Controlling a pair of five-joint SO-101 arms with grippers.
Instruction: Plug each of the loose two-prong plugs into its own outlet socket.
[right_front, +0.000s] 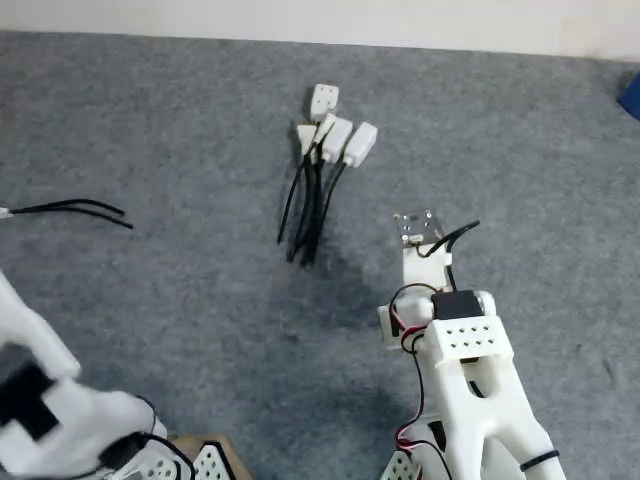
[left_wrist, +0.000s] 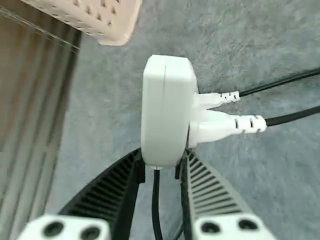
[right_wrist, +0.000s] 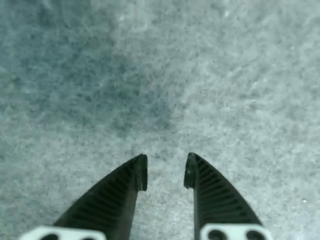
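surface: grey carpet (right_front: 150, 120) (wall (right_front: 300, 18) behind) | left gripper (left_wrist: 161, 167) clamps outlet block (left_wrist: 167, 110) | right gripper (right_wrist: 166, 172) parted

- The high camera, fixed overhead, looks down from well off across the grey carpet (right_front: 180, 110). The left arm (right_front: 60, 410) and right arm (right_front: 470, 380) rise from the near edge.
- The left wrist camera sits behind the left gripper (left_wrist: 160, 167) and sights along its black fingers (left_wrist: 115, 190) at very close range. The white outlet block (left_wrist: 167, 110) they clamp is mid-frame, with carpet beyond.
- The right wrist camera peers past the right gripper (right_wrist: 166, 170), aimed steeply down and close to the carpet.
- All three views share the grey carpet. The high view also takes in the right gripper.
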